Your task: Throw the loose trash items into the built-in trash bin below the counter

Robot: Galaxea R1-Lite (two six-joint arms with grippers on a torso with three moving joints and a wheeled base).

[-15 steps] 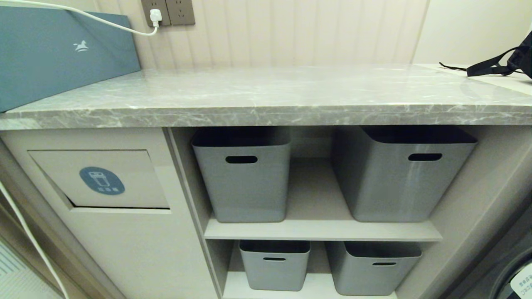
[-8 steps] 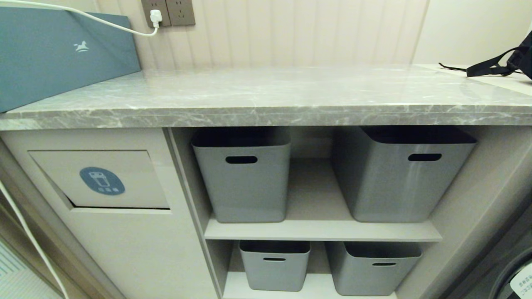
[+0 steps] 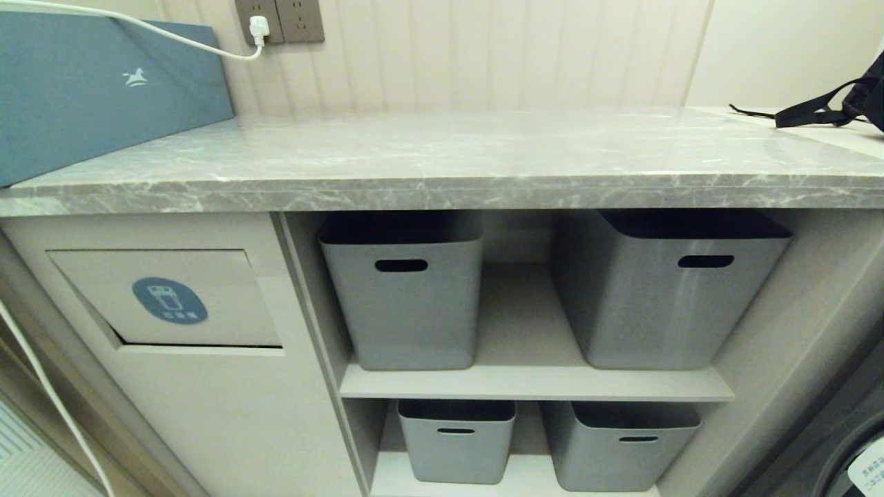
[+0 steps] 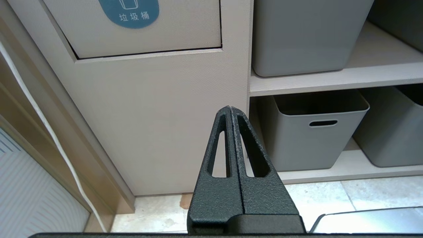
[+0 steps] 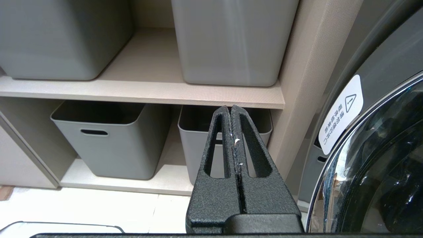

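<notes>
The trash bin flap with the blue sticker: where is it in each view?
Head view: trash bin flap lower left, under the counter.
Left wrist view: flap at the upper edge, sticker cut off.
Right wrist view: not in it.
Shared landmark: lower left grey tub.

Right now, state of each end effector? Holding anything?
Left end effector: closed, holding nothing, low in front of the cabinet.
Right end effector: closed, holding nothing, parked low by the shelves.
</notes>
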